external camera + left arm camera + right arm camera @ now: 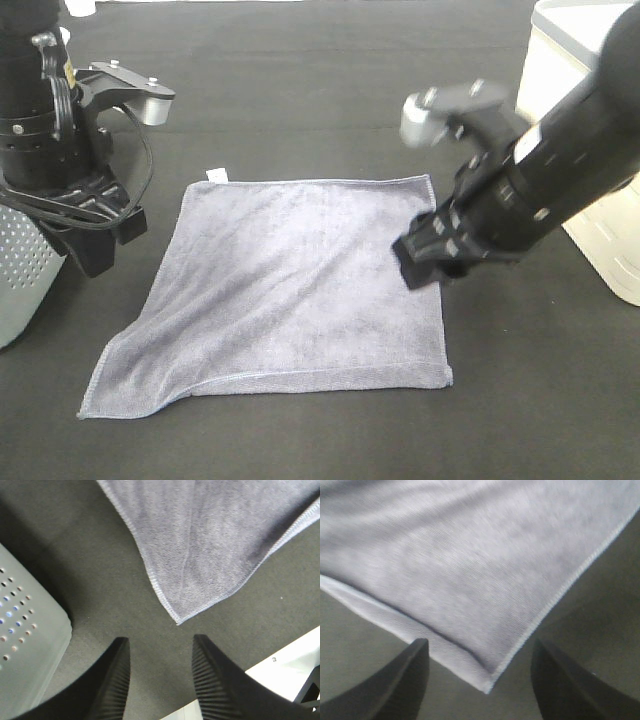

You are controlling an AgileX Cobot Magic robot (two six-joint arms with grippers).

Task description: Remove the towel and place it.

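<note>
The towel [300,280], a greyish-lavender square with a small white tag [215,176] at its far left corner, lies spread on the black table [320,90]. My left gripper [95,262] hovers just off its left edge. In the left wrist view this gripper [160,641] is open and empty, a towel [200,545] corner lying a little beyond the fingertips. My right gripper [420,268] is well above the towel's right edge. It [480,642] is open, and a hemmed corner of the towel [470,570] lies below, beyond the fingertips.
A grey perforated basket [20,270] stands at the left edge, close behind the left arm, and shows beside the left fingers [25,645]. A white container [590,200] stands at the right edge behind the right arm. The table's edge [280,670] is near the left gripper.
</note>
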